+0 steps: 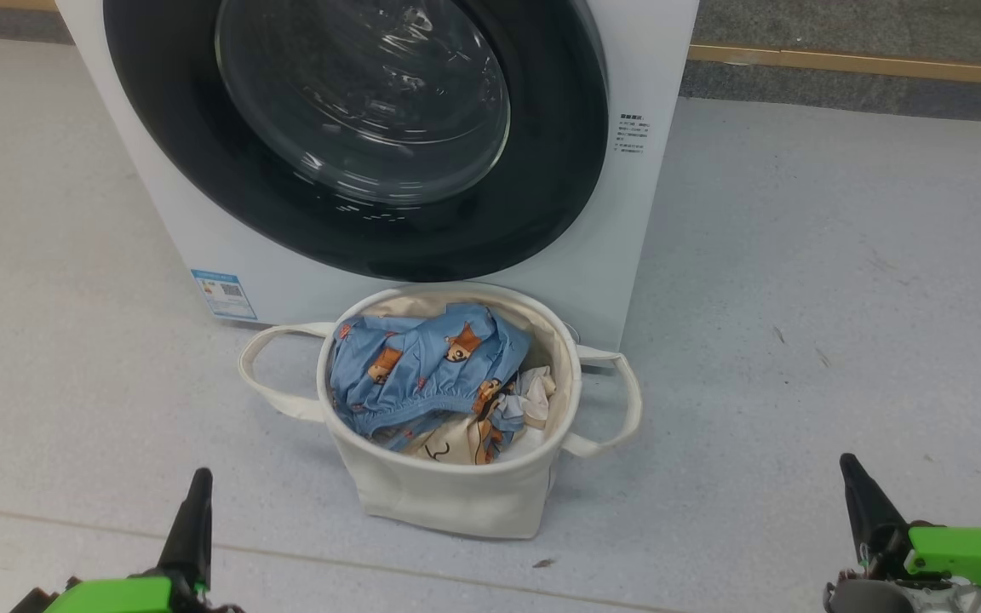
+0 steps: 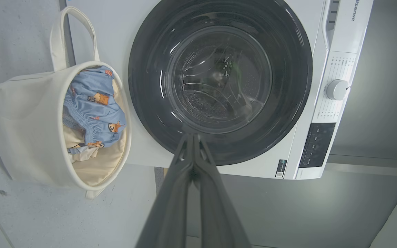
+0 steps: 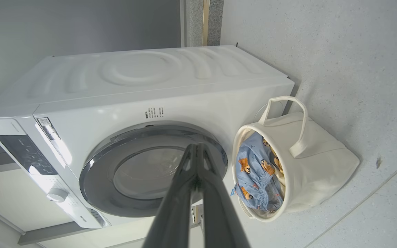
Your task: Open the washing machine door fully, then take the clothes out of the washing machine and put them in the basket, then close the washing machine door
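My left hand (image 1: 198,481) and right hand (image 1: 850,468) hang low at either side, each with fingers pressed together, pointing toward the washing machine (image 1: 645,221). Its door (image 1: 559,170) is closed. The clothes (image 1: 431,366) lie in the basket (image 1: 448,498) on the floor (image 1: 797,298) before it.

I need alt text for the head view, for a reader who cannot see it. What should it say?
A cream basket holding the blue bear-print clothes stands on the floor before the white washing machine, whose round black door is closed. The left gripper and right gripper point up from the lower corners, touching nothing.
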Robot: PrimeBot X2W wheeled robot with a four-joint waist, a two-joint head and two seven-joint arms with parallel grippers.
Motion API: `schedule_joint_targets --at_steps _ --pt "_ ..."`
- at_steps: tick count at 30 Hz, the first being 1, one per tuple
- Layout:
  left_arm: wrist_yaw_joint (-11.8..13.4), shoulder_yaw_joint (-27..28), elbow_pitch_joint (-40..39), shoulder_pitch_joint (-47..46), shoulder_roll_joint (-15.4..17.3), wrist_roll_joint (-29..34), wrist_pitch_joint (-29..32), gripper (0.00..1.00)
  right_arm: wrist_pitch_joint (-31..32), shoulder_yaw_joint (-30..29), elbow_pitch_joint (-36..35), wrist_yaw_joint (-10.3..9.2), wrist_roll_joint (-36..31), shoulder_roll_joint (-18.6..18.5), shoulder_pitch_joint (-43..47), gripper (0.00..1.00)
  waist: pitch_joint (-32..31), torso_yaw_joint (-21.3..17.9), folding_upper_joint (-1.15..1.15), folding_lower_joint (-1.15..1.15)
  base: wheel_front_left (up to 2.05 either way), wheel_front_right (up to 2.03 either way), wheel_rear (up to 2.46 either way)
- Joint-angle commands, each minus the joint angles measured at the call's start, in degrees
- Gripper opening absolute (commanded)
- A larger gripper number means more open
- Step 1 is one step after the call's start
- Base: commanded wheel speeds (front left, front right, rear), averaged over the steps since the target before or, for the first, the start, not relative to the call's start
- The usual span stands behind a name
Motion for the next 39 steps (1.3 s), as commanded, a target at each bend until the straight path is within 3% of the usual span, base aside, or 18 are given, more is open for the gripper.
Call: schedule_joint_targets --at_steps 1,39 --pt "-0.4 1.9 -1.5 -2.5 0.4 -0.2 0.4 0.00 0.5 1.0 -1.8 0.01 0.1 -0.5 -2.8 0.00 0.0 0.0 0.00 0.00 0.00 0.00 0.00" --pt "-0.4 2.0 -1.5 -2.5 0.3 -0.2 0.5 0.00 1.0 0.4 -1.7 0.01 -0.4 -0.1 -2.8 0.00 0.0 0.0 0.00 0.00 0.00 0.00 0.00"
